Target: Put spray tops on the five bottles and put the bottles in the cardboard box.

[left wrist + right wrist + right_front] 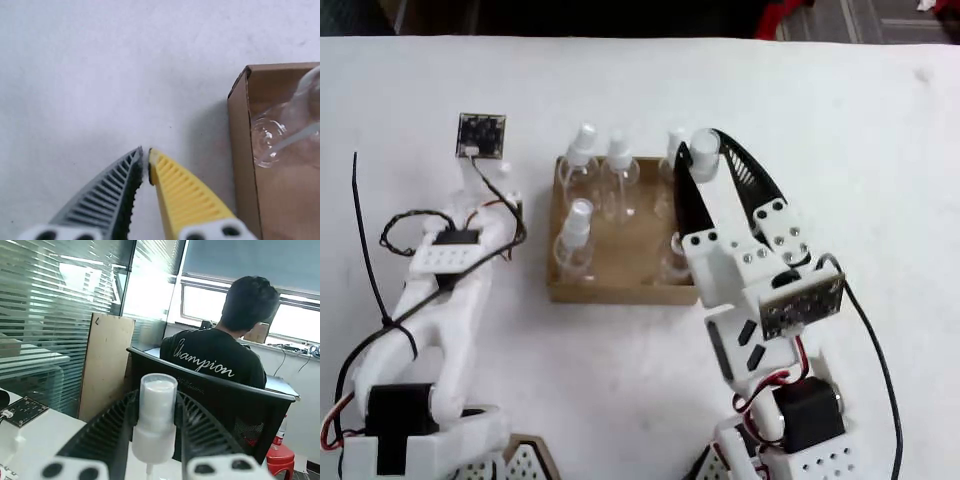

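Right tool (701, 150) held high over the upper-right corner of the box (620, 293), clamped on a spray top (704, 156); left arm (445, 290) folded at frame left.
Right wrist view: both fingers press the top's neck, cap upright above them. Left wrist view: left tool (145, 156) closed to a sliver, holding nothing, tips pointing down at the surface (100, 75) just beside the box wall, one bottle (280, 135) inside. High view: bottles (582, 170) standing in the box, frame centre.

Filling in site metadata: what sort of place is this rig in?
Most likely an office: slatted blinds down one side, a black office chair pulled up near the windows, and a white table serving as the workbench.
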Motion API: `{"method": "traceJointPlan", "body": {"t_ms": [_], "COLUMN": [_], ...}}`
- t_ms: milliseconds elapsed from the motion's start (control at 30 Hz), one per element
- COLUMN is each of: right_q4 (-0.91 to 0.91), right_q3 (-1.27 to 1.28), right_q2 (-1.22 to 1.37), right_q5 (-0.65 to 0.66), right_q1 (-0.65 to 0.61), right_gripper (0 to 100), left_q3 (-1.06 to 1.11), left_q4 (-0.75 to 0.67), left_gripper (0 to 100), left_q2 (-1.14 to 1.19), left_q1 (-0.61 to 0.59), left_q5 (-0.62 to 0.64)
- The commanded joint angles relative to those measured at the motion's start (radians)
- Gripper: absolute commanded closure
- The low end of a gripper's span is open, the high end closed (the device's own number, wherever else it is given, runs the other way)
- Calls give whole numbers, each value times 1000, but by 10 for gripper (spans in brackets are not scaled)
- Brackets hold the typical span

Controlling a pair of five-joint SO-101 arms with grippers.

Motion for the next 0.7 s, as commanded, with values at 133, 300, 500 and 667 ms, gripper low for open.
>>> {"method": "traceJointPlan", "body": {"t_ms": [133, 300, 500, 667], "right_q4": [-120, -94, -99, -90], "right_q3": [6, 35, 35, 37], "right_q2": [1, 33, 125, 157], "right_q5": [301, 353, 353, 354], "right_q1": [-59, -120, -137, -156], "right_gripper": [983, 983, 983, 983], "left_q3": [-51, -21, 209, 373], "left_q4": [-17, 110, -38, -167], "left_gripper": [978, 978, 978, 978], "left_q2": [-45, -183, -438, -619], "left_q1": [-61, -77, -35, -39], "left_q5": [21, 144, 146, 146]}}
